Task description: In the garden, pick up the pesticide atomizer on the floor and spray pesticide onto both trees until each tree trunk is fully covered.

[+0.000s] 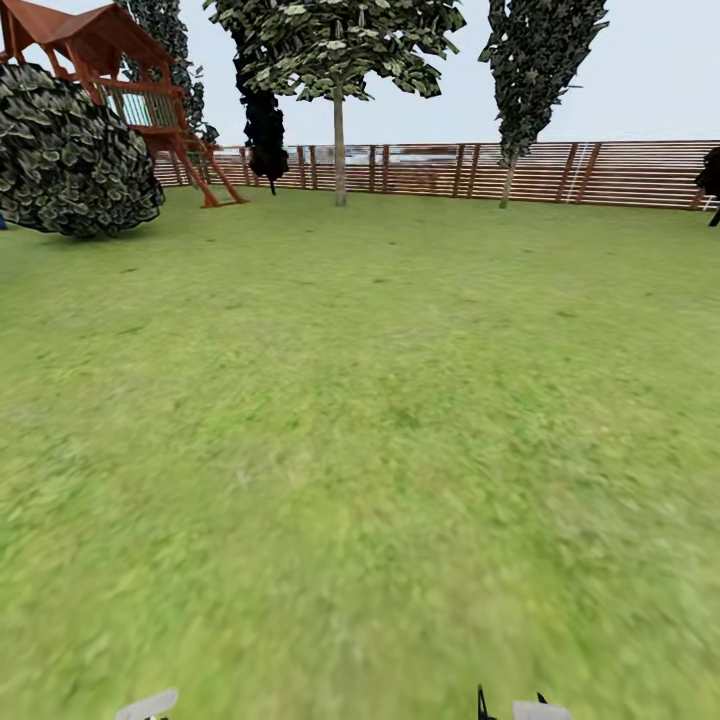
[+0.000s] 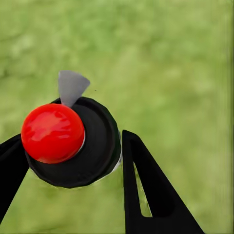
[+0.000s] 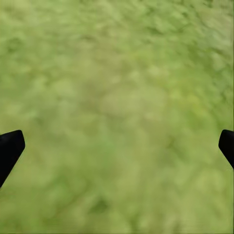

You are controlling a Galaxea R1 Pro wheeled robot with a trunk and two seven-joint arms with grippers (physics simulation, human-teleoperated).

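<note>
Green lawn (image 1: 360, 420) of the garden runs to a brown slatted fence (image 1: 620, 172) along its far edge. Before the fence stand two trees, one with a pale trunk (image 1: 339, 150) near the middle and a second, slimmer trunk (image 1: 508, 180) further right. At the far left corner are a dark round bush (image 1: 70, 155) and a red-brown wooden play tower (image 1: 130, 90).

Left wrist view: left gripper (image 2: 73, 156), black fingers (image 2: 151, 190) closed against the pesticide atomizer (image 2: 80, 146) (black round body, red cap (image 2: 52, 132), grey nozzle (image 2: 70, 87)), held above grass.

Right wrist view: right gripper (image 3: 117, 146), fingertips (image 3: 9, 148) spread wide apart, nothing between them but grass.
</note>
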